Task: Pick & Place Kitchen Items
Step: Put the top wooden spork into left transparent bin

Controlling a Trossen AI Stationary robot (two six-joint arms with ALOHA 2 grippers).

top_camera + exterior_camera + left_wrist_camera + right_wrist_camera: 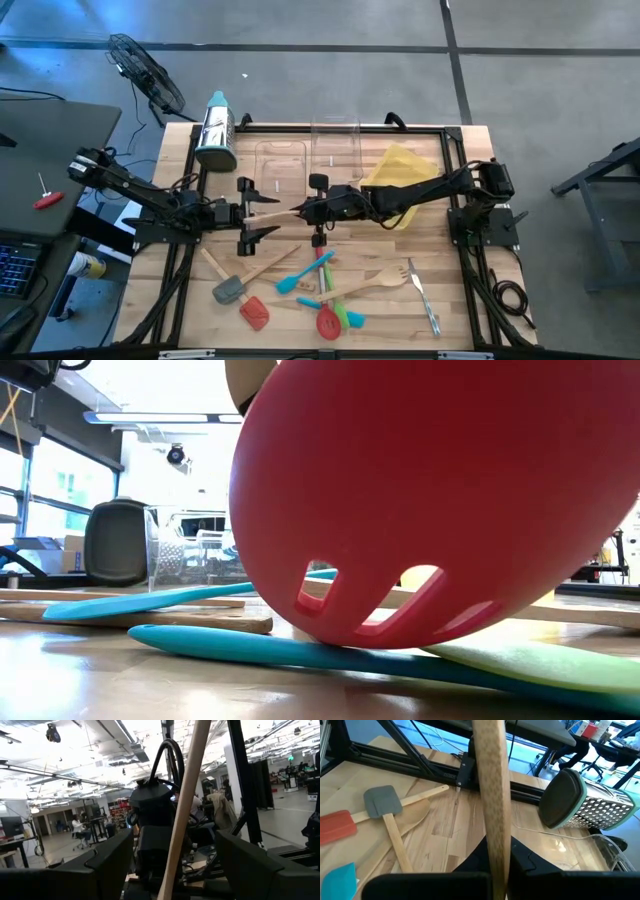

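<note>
A wooden utensil (275, 212) hangs above the table's middle, between my two grippers, which face each other. My right gripper (318, 210) reaches in from the right and is shut on the utensil's handle (490, 795). My left gripper (247, 212) comes from the left and is open. Its fingers (100, 865) stand wide on either side of the handle (182, 820) without touching it. Other utensils lie near the front edge: a grey spatula (228, 288), a red spatula (254, 312), a teal spatula (300, 278), a red slotted spoon (327, 318), a wooden fork (385, 280) and metal cutlery (425, 295). My right gripper pinches the wooden handle (496, 845) between its two fingers. It comes roughly level from the table's right side, and the handle runs on past the fingertips toward my left gripper. The utensil is lifted clear of the table. Which end of it the fingers have does not show.
A steel grater with a teal top (216, 130) lies at the far left. Clear trays (282, 160) and a yellow cloth lie at the back. In the low view the red slotted spoon (430, 500) fills most of the picture, resting on teal (300, 652) and green utensils.
</note>
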